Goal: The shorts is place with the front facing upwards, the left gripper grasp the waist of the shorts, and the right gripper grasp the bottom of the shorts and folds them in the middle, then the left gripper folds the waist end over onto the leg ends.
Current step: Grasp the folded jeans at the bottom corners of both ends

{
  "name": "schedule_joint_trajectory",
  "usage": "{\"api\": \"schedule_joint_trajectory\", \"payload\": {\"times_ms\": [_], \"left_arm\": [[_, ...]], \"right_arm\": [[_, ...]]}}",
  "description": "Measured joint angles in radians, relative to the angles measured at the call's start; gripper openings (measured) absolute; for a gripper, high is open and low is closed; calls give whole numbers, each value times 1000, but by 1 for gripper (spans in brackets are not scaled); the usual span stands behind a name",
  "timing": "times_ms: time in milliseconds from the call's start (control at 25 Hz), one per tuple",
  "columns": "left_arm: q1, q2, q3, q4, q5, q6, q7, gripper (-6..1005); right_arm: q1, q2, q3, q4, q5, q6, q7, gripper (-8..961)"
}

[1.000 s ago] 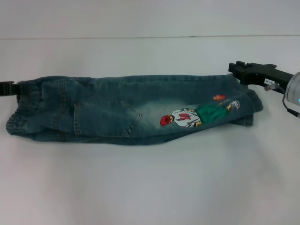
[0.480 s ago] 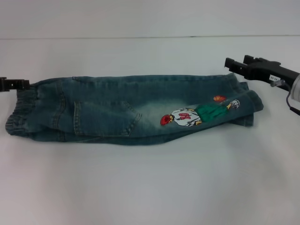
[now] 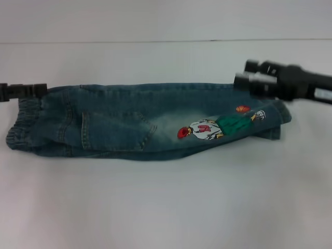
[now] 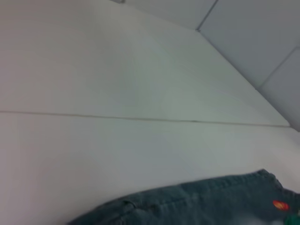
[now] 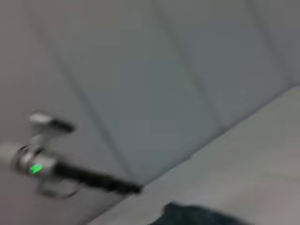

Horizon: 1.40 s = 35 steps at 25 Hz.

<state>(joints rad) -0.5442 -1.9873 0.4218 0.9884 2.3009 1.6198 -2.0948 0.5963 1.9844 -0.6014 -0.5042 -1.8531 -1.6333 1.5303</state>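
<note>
Denim shorts [image 3: 145, 122] lie flat on a white table [image 3: 166, 207], already doubled lengthwise, so the leg-over-leg fold looks done and the waist-to-leg fold appears to be the step in hand.

The left gripper [image 3: 39, 90] hovers at the far corner of the elastic waistband [image 3: 23, 124], at the shorts' left end. Its fingers stand wide apart above the cloth, holding nothing.

The right gripper [image 3: 248, 75] hovers above the shorts' leg hems [image 3: 275, 116], at the opposite end. Its 2 fingers stand apart, holding nothing.

Judged next move: the left gripper needs a firm pinch on the waistband, then a lift and a carry across toward the hems.

The fabric is faded blue denim, limp and wrinkled, with a gathered waist, 1 stitched pocket [image 3: 116, 132] and an embroidered cartoon patch [image 3: 207, 128] near the hems.
</note>
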Motion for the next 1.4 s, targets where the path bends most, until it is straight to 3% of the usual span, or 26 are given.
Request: {"api": "schedule_joint_trajectory", "payload": {"times_ms": [120, 280, 520, 760, 1200, 1400], "left_arm": [[9, 1, 4, -4, 9, 10, 17, 951], [17, 2, 11, -4, 50, 20, 40, 951], [6, 7, 16, 12, 192, 59, 86, 950], [4, 2, 31, -6, 300, -50, 131, 950], [3, -28, 131, -35, 370, -200, 109, 939], [-6, -35, 148, -45, 362, -226, 107, 835]], "right_arm": [[-8, -7, -37, -44, -66, -122, 17, 945], [-19, 3, -43, -77, -181, -170, 25, 940], [-26, 23, -39, -68, -255, -128, 20, 932], [-24, 40, -45, -67, -261, -83, 13, 925], [-28, 50, -46, -64, -264, -57, 13, 911], [-27, 52, -46, -51, -264, -44, 12, 905]]}}
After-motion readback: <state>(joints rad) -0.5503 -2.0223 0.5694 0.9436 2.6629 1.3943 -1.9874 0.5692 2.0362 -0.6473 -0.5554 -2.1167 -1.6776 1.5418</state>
